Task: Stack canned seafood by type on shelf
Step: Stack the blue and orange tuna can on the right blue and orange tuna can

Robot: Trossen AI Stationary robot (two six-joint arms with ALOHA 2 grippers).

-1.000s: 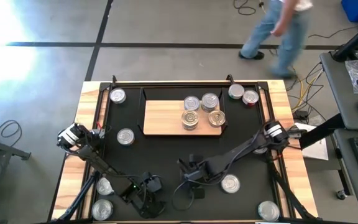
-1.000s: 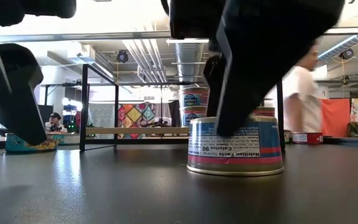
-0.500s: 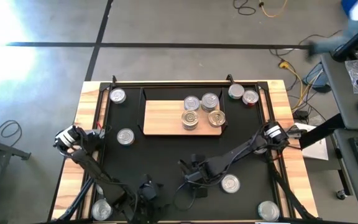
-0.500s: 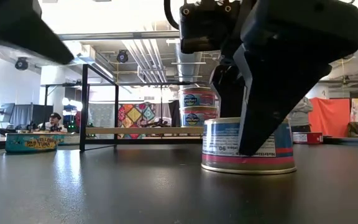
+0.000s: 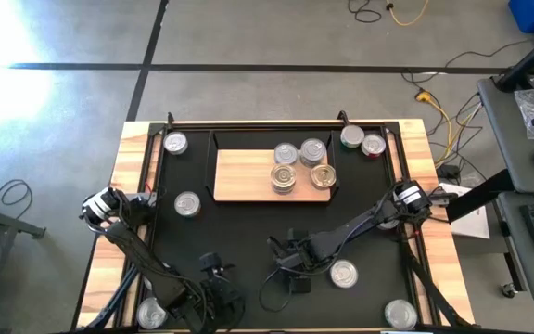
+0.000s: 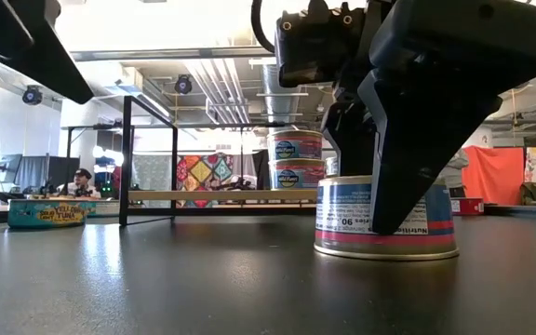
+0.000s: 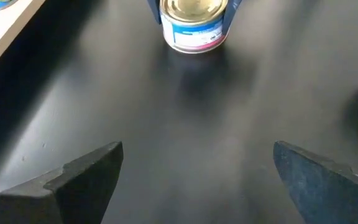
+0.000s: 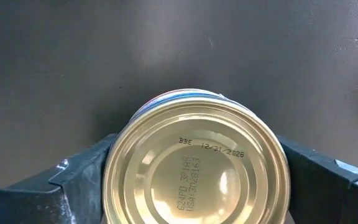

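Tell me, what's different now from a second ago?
The left arm swung back toward the table's near edge, its pincer open over bare mat. The right pincer now brackets a gold-topped can, which shows farther right in the low view, so it seems nudged along. A person walking behind the table has gone. The cans on the shelf stayed put.

High view looks straight down on the whole worktop (image 5: 128, 186), low view sits level at mat height, both wrist views show probably the same gold-topped can (image 8: 194, 165), only the right one from close over it.
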